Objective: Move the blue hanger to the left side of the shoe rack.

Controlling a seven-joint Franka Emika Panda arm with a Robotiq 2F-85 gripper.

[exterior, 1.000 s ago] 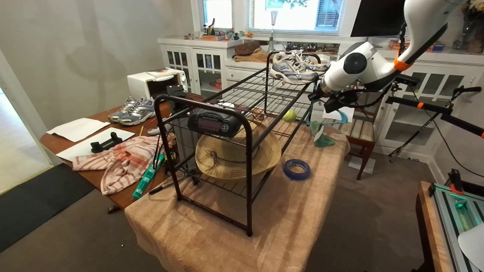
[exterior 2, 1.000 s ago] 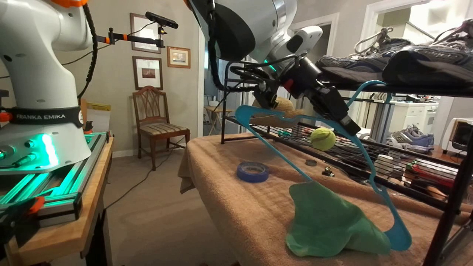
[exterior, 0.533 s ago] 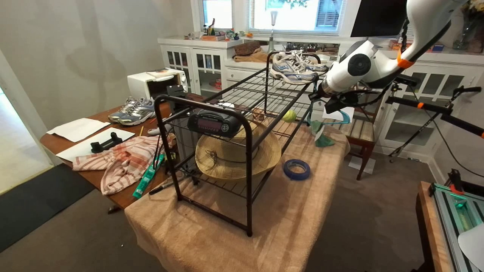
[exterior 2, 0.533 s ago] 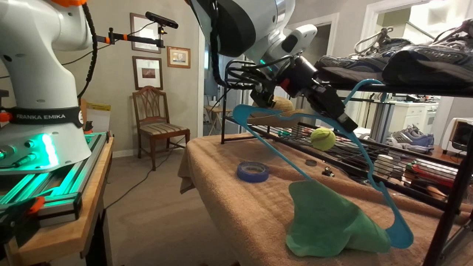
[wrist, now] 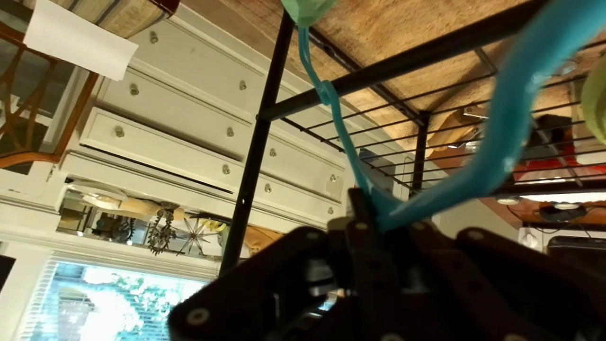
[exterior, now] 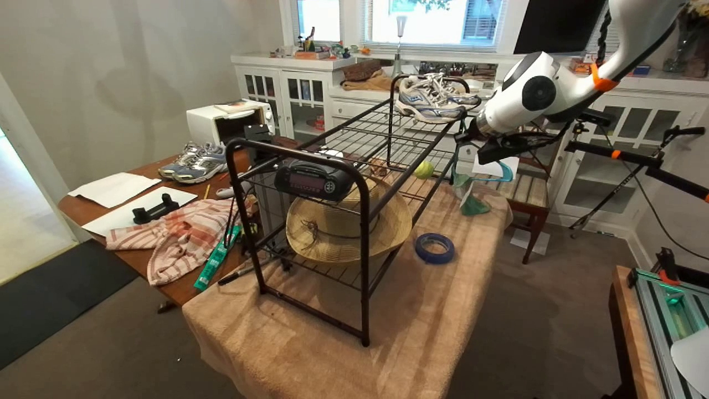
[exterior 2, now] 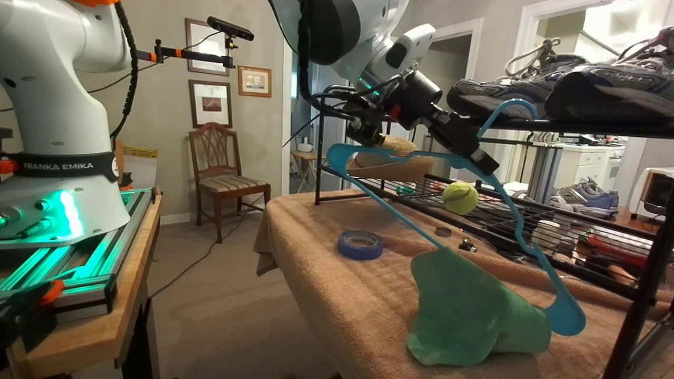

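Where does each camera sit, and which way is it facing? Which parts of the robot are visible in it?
An exterior view: near the shoes, facing the hat and chair; base, arm and gripper show.
An exterior view: past the clock end of the rack, looking down along it toward the window; arm and gripper show.
Wrist view: behind the gripper, facing the hanger and, nearly upside down, the drawers; only the gripper shows.
Both exterior views share rack, hanger, tape, ball.
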